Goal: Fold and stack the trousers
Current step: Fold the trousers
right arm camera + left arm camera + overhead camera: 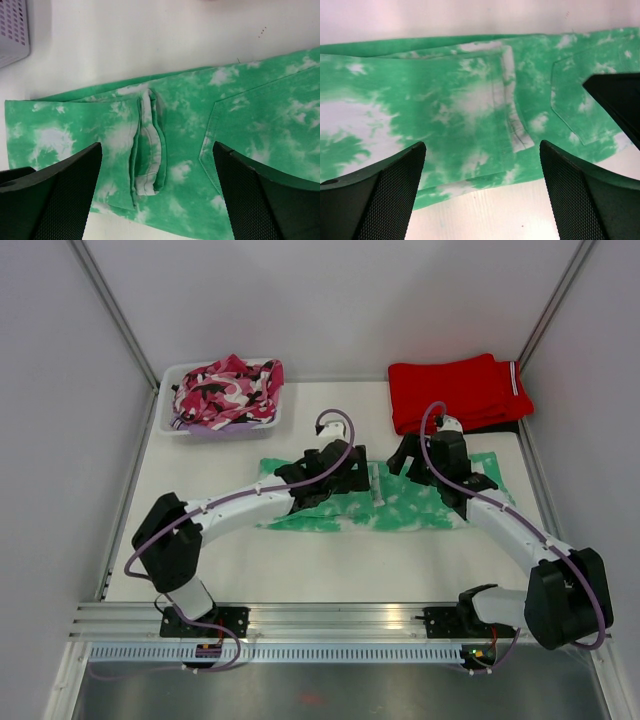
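at the far left corner of the white table [300,565], a pale basket [166,398] holds a crumpled pink, black and white camouflage garment [228,390]. the left arm reaches in from the near edge toward the centre. seen from its wrist camera, the left gripper [481,150] has its jaws spread wide and released. nothing sits between the two black, textured fingers [395,185] except the cloth lying below them, and whether the tips touch that cloth cannot be told. the trousers [410,508], mint green with white blotches, lie flat in a long band across the middle of the table, partly under both grippers and apart from the basket. a hemmed leg end [147,150] is turned back on top of the fabric near the band's middle, and it falls in the gap between each gripper's fingers. a stitched pocket [260,130] shows further right on the cloth. the right gripper [156,147] hangs over the same spot, just beside the left one, with its jaws equally wide and gripping nothing. its dark edge pokes into the right side of the left wrist view. at the far right corner, beyond the green band, plain red trousers [455,390] with a white stripe lie folded.
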You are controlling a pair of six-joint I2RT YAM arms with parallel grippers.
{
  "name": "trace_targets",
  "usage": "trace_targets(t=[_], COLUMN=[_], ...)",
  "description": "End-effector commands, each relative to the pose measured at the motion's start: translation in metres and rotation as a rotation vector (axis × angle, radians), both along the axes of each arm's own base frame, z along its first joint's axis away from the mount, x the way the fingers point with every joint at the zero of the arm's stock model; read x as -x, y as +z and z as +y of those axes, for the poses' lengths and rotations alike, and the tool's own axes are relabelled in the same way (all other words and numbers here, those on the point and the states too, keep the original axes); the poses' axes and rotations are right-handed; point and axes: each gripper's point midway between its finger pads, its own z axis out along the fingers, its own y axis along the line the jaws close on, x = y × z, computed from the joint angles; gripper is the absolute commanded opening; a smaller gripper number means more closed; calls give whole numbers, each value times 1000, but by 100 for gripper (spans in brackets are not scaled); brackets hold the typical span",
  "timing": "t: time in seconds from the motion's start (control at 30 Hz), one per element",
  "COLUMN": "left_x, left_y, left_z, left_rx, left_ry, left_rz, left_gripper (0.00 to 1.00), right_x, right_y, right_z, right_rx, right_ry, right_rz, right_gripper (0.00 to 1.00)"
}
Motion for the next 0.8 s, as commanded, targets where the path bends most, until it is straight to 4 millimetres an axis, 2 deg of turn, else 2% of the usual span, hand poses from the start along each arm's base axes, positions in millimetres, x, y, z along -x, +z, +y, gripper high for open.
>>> trace_targets(t=[0.0, 0.07, 0.13, 0.2, 0.23, 0.3, 0.37, 0.4, 0.43, 0.47, 0.5, 0.53, 0.57, 0.6, 0.63, 0.67, 0.7, 0.73, 0.77], left_x=[-3, -7, -16, -25, -33, -37, -45, -47, -55, -61, -54, -59, -60, -53, -55, -54, -45, -47, -43], left_y=[12, 14, 27, 39, 54, 66, 62, 60, 50, 39, 33, 29, 38, 22, 20, 29, 11, 6, 5], left_z=[20, 32, 44, 50, 51, 52, 71, 79, 103, 126, 128, 149, 156, 168, 184, 192, 202, 220, 224], left_rx=[-9, -51, -71, -48, -5, 23, -12, -11, -37, -40, -49, -56, -36, -67, -66, -36, -33, -24, 5], left_ry=[47, 73, 105, 114, 126, 115, 140, 154, 193, 235, 225, 256, 254, 239, 262, 272, 283, 325, 308], left_rz=[-40, -63, -119, -156, -192, -203, -177, -148, -103, -58, -34, -24, -57, -43, -48, -79, -42, -37, -41], left_gripper=[99, 100, 100, 100, 100, 100, 100, 100, 100, 100, 100, 100, 100, 100, 100, 100, 100, 100, 100], right_x=[1, 1, -2, -6, -11, -13, -15, -13, -13, -9, -8, -4, 0, 3, 6, 9, 12, 15, 16], right_y=[3, 5, 12, 32, 45, 67, 82, 77, 82, 78, 81, 75, 79, 77, 72, 77, 75, 80, 83], right_z=[0, -1, 0, -1, 1, 2, 4, 2, 2, 1, 0, -1, -3, -5, -7, -10, -11, -12, -12], right_rx=[11, 31, 41, 30, 25, 10, 13, 29, 34, 45, 47, 52, 49, 52, 54, 51, 49, 42, 41], right_ry=[17, 35, 54, 46, 67, 63, 78, 79, 82, 88, 88, 91, 89, 83, 75, 63, 58, 53, 55], right_rz=[-40, -67, -117, -202, -282, -355, -376, -339, -340, -324, -334, -327, -344, -343, -333, -344, -336, -348, -354], right_gripper=[98, 98, 98, 98, 98, 98, 98, 98, 98, 98, 98, 98, 98, 98, 98, 98, 98, 98, 98])
